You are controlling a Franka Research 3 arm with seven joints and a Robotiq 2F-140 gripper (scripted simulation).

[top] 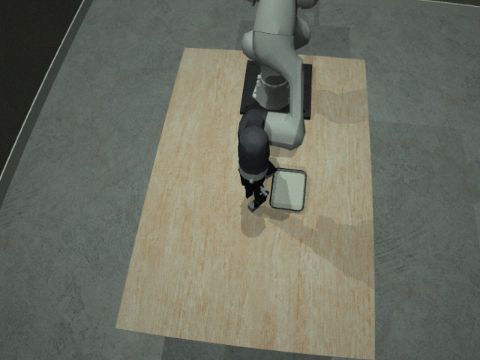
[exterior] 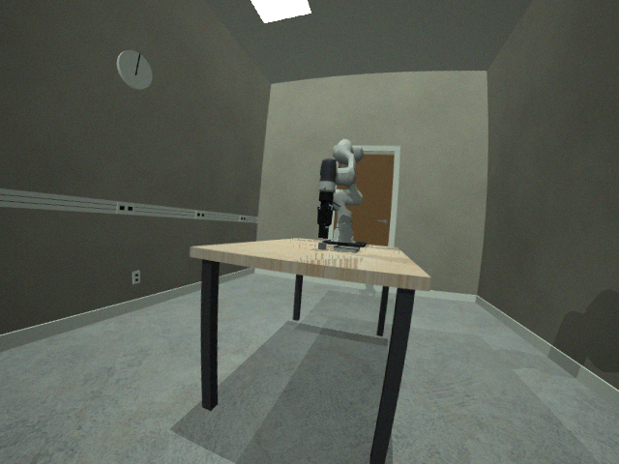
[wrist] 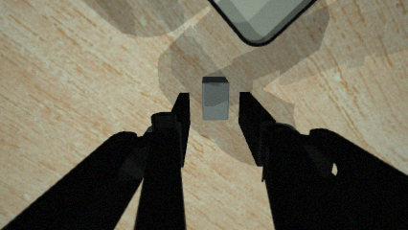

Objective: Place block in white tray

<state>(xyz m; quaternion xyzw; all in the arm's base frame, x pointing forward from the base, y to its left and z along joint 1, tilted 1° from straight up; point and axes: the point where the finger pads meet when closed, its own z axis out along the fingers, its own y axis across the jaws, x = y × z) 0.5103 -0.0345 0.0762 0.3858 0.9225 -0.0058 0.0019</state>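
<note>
The black two-finger gripper (wrist: 215, 107) hangs low over the pale wooden table (top: 217, 271), fingers partly open and straddling the small grey block (wrist: 215, 98), a gap on each side, gripping nothing. The block sits on the table, outside the white rounded-rectangle tray (wrist: 260, 16), which lies at one o'clock in the wrist view. Risk: one finger touches first and nudges or twists the block, so the pinch slips.
</note>
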